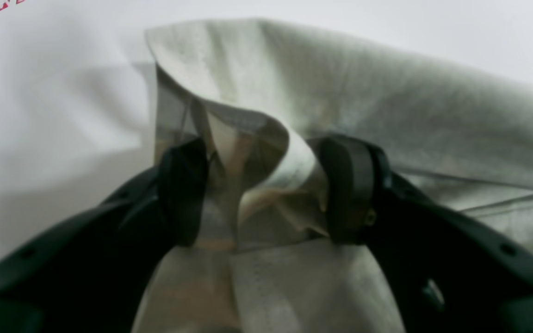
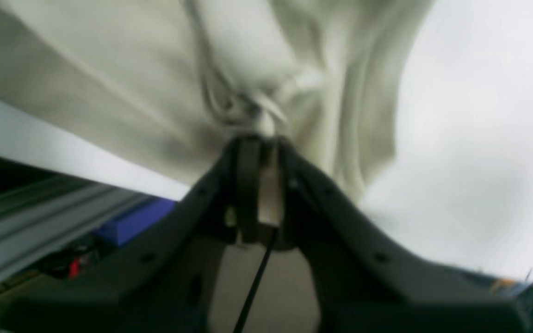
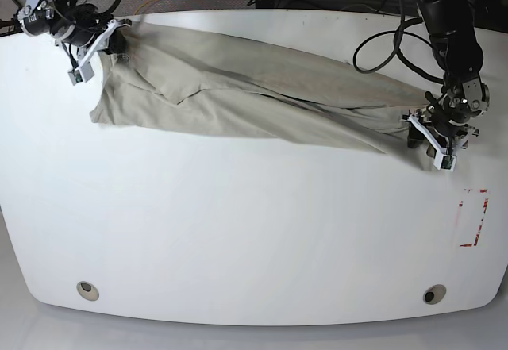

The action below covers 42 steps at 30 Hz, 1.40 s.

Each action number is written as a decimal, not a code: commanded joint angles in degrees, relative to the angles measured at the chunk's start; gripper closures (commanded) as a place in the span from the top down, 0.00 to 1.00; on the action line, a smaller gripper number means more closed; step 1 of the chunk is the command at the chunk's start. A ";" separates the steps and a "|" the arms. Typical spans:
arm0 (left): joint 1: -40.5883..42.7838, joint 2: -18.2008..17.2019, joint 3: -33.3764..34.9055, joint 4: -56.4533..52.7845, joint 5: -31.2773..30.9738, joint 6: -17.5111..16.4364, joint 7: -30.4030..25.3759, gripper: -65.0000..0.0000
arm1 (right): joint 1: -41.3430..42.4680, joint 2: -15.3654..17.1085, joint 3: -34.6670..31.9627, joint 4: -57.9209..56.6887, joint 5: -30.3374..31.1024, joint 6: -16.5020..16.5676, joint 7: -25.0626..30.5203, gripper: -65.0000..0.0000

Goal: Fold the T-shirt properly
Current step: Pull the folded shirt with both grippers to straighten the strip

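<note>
**Ana:** Right up against the lens, dark jaws either side of a bunched fold of cloth — that's the left pincer (image 1: 266, 189), jaws standing apart with fabric rucked up between them. Touching both pads, I'd say, though not squeezed flat.

**Ben:** And the big picture: white desk (image 3: 238, 231), with the T-shirt (image 3: 262, 92) pulled long across its far half, stretched from one arm to the other. Khaki-beige, plain, creased along its length, sagging in loose diagonal folds.

**Ana:** The right pincer (image 2: 259, 185) is at the other end, jaws nearly together, nipping a thin bundle of cloth. That wrist view is blurred, but the pinch shows.

**Ben:** How will it handle, do you reckon?

**Ana:** Soft, light, floppy. It drapes and wrinkles wherever it isn't held taut, so no stiffness to rely on. Not fragile, not slippery; a thin pinch could slide out, though.

**Ben:** Best holds?

**Ana:** Hems and seams, I'd judge — doubled edges at the corners give the jaws more to bite.

**Ben:** Smallest detail: red tape marks (image 3: 474, 217) near the desk's edge, well clear of the cloth.
</note>
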 commanded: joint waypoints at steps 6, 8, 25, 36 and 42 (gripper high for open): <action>-0.31 -0.75 -0.41 0.62 1.89 0.30 1.87 0.57 | -1.01 1.85 8.11 0.04 0.94 0.08 0.16 0.37; -0.31 -0.75 -0.41 0.62 1.89 0.30 1.95 0.57 | -1.19 1.76 9.96 2.07 2.70 0.08 0.16 0.52; 2.15 -0.75 -0.50 2.56 1.71 0.30 2.04 0.57 | 8.83 -6.15 -3.84 -3.74 4.11 0.08 2.31 0.35; 5.40 -0.75 -6.30 2.56 1.62 -4.45 2.04 0.57 | 18.68 -1.58 -8.06 -18.68 -16.11 0.08 10.05 0.33; 4.70 -0.66 -14.04 3.52 1.54 -12.32 9.25 0.57 | 21.93 0.27 -11.05 -21.76 -16.29 0.08 10.84 0.33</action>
